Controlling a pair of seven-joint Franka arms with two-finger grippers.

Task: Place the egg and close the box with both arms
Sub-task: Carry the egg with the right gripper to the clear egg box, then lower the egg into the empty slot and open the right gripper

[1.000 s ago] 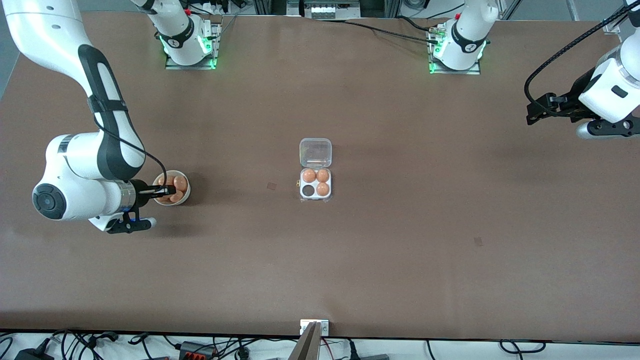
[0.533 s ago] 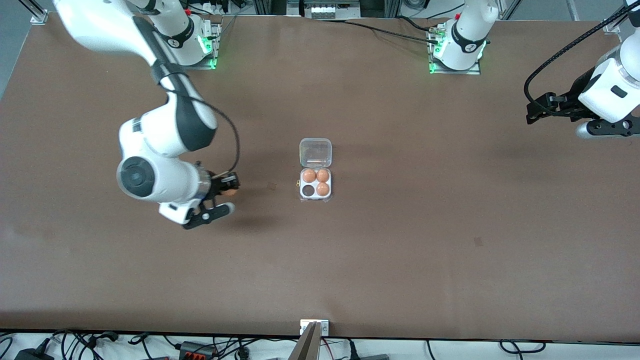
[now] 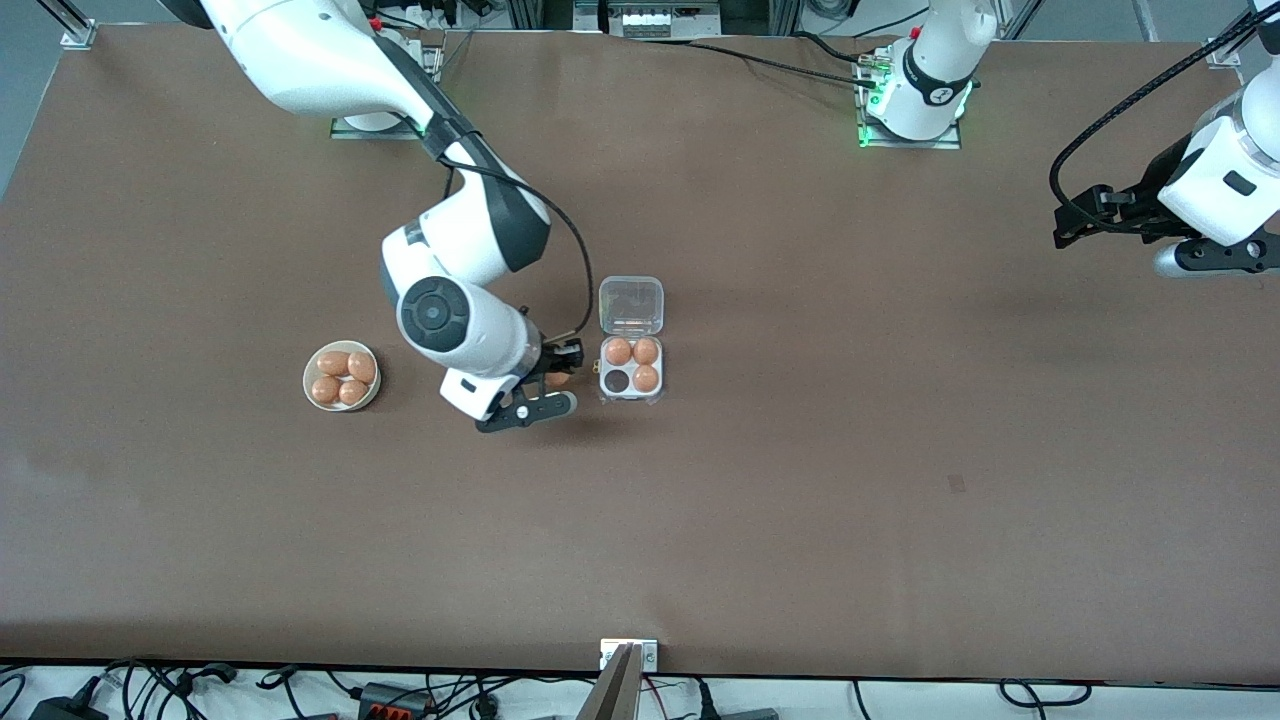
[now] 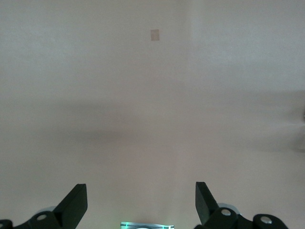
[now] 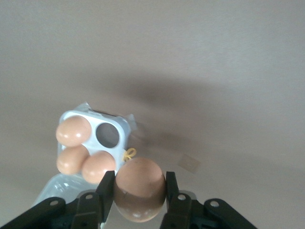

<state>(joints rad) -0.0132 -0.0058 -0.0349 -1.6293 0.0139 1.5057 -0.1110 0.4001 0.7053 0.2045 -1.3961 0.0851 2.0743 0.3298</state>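
Brown tabletop (image 3: 800,520) is carrying the box (image 3: 631,368) at its middle, clear lid (image 3: 631,304) lying open flat on the side toward the robot bases. Three eggs are sitting in the white base's cups and one cup (image 3: 616,381) is showing empty, the one nearer the front camera on the right arm's side. Right gripper (image 3: 562,368) is hanging over the table just beside the box, toward the right arm's end, fingers pinching the egg (image 5: 139,189) by its sides; it is also showing in the front view (image 3: 558,378). White bowl (image 3: 341,377) with four more eggs is sitting well apart from the box, toward the right arm's end. Left gripper (image 4: 141,202) is waiting over bare table well apart from the box at the left arm's end, fingers spread wide with nothing between them.
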